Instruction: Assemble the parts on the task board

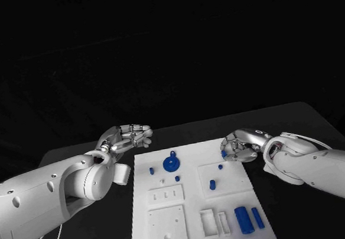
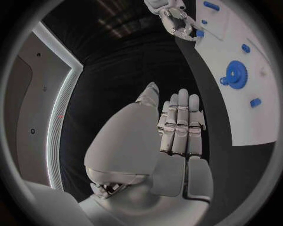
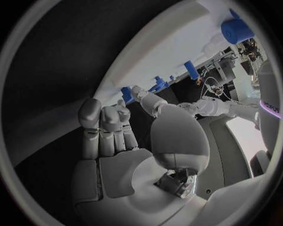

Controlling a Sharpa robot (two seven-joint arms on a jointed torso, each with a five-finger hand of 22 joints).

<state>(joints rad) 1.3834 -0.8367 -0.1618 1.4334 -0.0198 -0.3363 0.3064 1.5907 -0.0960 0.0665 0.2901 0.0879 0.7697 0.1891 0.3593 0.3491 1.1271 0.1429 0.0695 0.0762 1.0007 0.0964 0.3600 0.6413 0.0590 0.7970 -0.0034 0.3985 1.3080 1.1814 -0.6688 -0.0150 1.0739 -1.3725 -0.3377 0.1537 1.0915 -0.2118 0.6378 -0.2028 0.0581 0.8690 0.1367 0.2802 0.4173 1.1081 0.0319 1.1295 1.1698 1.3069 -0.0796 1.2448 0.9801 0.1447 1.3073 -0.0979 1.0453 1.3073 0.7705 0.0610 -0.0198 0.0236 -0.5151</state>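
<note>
White task board (image 1: 198, 211) lies mid-desk on the black desk (image 1: 310, 119), long axis running 12 to 6 o'clock. Blue gear (image 1: 171, 165) sits on the board toward 11 o'clock, with a small blue peg (image 1: 152, 171) just beside it at 9 o'clock. Two blue cylinders (image 1: 244, 219) lie side by side near the board's 5 o'clock corner, next to a white rectangular frame (image 1: 210, 222). Another blue peg (image 1: 211, 183) stands near board centre.

Left hand (image 1: 126, 138) hovers off the board's 11 o'clock corner, above the desk; fingers extended side by side in the left wrist view, nothing in them. Right hand (image 1: 241, 145) is at the board's 2 o'clock edge, fingers curled, thumb and a fingertip around a small blue part (image 3: 127, 94) right at the board edge, not yet closed on it; the same part shows in the left wrist view.
</note>
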